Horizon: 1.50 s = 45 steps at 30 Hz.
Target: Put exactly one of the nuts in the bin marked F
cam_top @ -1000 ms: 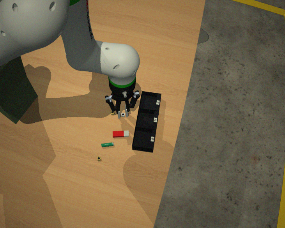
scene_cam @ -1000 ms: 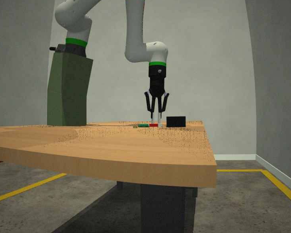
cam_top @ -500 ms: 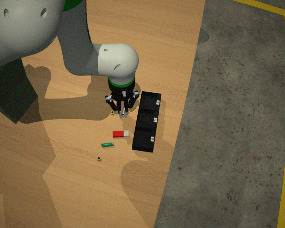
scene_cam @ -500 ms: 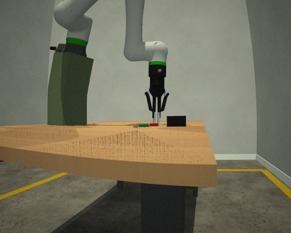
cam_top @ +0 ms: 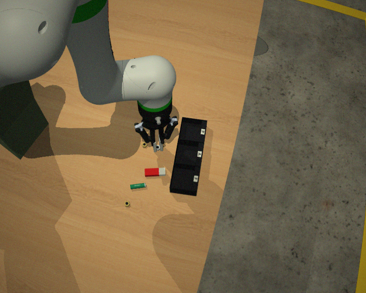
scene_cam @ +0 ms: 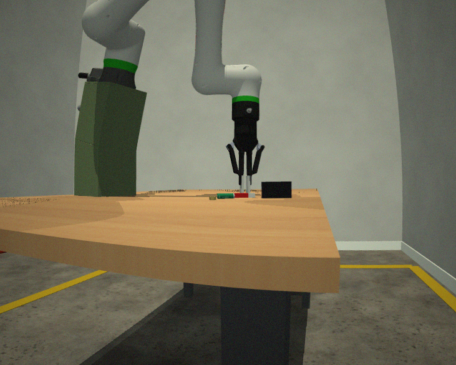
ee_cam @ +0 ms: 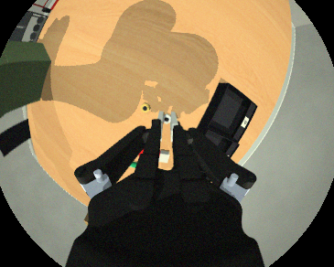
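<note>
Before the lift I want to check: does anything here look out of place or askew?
Nothing stands out. The gripper is shut on a pale nut, and the black bins stand flat in a straight row.
</note>
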Available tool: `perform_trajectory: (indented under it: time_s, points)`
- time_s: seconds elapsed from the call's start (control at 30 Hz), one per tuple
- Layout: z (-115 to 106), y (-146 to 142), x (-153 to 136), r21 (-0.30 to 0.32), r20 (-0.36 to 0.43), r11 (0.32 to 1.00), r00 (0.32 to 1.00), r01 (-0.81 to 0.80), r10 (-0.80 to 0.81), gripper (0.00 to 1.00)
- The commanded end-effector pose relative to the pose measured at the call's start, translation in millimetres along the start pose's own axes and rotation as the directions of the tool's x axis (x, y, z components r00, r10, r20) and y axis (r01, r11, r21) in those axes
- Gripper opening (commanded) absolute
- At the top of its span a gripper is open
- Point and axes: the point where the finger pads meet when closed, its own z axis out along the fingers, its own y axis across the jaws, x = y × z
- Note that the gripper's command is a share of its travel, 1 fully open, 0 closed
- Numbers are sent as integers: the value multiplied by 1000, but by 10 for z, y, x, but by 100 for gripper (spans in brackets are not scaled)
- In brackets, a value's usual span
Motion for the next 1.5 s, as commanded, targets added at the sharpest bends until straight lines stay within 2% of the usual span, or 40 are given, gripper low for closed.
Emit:
perform_trajectory:
  time_s: [0.0,0.67,1.2,1.27,1.4,1.47]
  points:
    - [2,1,-1,-21,4,1000,1000,-1,1,7]
    - [-598,-12,1,-21,4,1000,1000,-1,1,7]
    - [-598,-12,1,-21,4,1000,1000,-1,1,7]
    - [-673,-19,4,-21,4,1000,1000,-1,1,7]
    - [-673,-19,4,-21,4,1000,1000,-1,1,7]
    - [-674,4,-52,-21,3,998,999,-51,51,7]
